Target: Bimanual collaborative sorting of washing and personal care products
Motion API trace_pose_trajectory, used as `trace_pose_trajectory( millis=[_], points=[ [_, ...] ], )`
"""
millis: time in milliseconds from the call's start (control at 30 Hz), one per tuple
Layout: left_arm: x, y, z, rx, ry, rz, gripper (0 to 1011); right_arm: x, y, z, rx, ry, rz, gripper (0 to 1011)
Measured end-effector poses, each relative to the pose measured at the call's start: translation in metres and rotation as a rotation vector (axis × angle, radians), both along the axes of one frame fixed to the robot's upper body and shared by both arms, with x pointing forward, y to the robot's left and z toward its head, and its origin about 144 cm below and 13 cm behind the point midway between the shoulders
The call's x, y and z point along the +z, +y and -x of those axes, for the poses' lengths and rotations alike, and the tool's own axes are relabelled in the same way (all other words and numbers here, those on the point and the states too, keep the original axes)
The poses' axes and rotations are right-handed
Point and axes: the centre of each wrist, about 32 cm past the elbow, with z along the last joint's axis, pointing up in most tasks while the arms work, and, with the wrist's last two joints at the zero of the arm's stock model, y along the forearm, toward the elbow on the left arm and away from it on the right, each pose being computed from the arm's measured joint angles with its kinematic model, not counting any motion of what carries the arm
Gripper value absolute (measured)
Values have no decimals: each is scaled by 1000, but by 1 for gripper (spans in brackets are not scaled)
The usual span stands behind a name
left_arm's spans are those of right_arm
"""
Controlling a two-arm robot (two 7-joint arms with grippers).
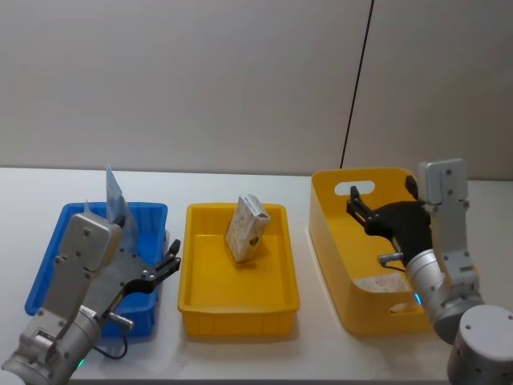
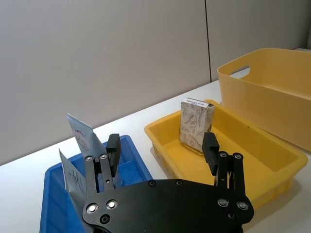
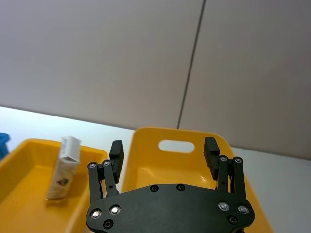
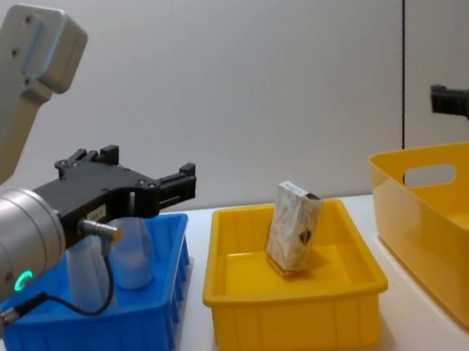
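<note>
A beige-and-white marbled carton leans upright in the shallow yellow tray; it also shows as the carton, the carton and the carton. A second marbled carton lies on the floor of the deep yellow bin. Two translucent pouches stand in the blue bin. My left gripper hangs open and empty at that bin's right rim. Above the deep bin my right gripper is open, holding nothing.
The three containers sit in a row on a white table, with a grey wall close behind. A dark vertical seam runs down the wall. The deep bin has a handle cutout in its far wall.
</note>
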Motion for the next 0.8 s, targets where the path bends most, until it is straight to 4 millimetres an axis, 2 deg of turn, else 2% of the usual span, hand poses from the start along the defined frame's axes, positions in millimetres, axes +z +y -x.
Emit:
trace_pose_trajectory(
  millis=[400, 800],
  points=[
    [1, -1, 3, 56, 15, -14, 1001, 5, 6, 4, 96, -50, -15, 1004],
    [2, 2, 6, 188, 87, -9, 1001, 7, 9, 6, 132, -70, -20, 1004]
  ],
)
